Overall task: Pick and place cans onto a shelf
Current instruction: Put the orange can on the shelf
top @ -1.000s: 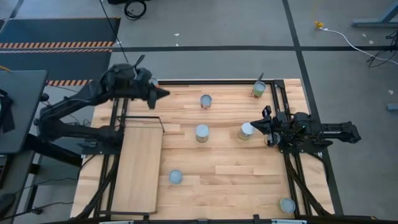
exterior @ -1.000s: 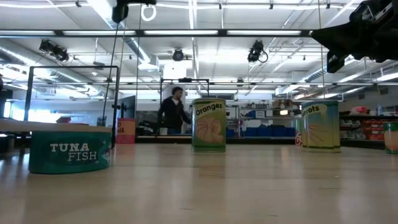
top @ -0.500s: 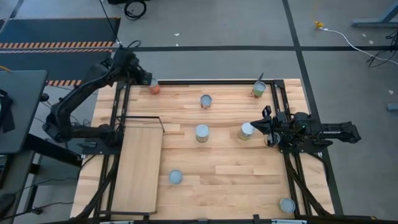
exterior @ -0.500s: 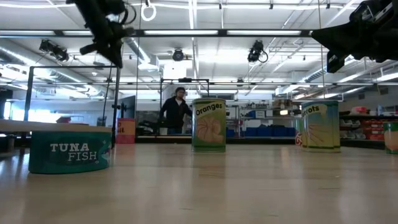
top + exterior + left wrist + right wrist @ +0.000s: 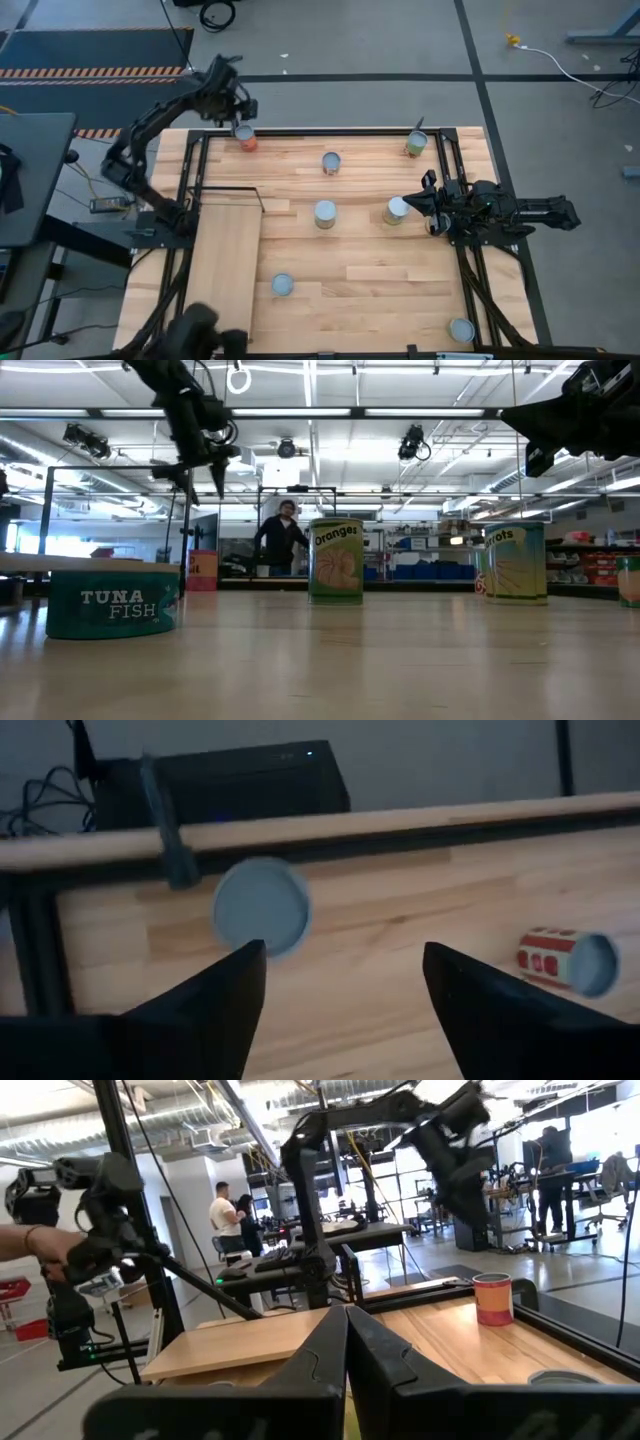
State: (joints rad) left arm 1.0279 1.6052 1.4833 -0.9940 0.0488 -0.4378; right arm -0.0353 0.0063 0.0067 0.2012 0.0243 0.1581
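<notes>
- The left claw hangs released, fingers spread, above the red-labelled can at the worktop's far edge; a second ago it was clenched and nearer the shelf, so it has swung outward and opened.
- In the left wrist view that can's grey lid shows between and beyond the fingers, untouched, just beside the worktop's black border rail.
- Another red-labelled can stands upright near the first one.
- The right claw is clenched on nothing, unmoved, just beside a pale can and well apart from the shelf.
- The shelf lies flat with bare boards; its black wire frame faces the red-labelled can.
- Other cans stand scattered away from the shelf: one, one, a green one, one nearest the shelf, one at the near right corner; open wood lies between them.
- A dark object has come in at the shelf's near end.
</notes>
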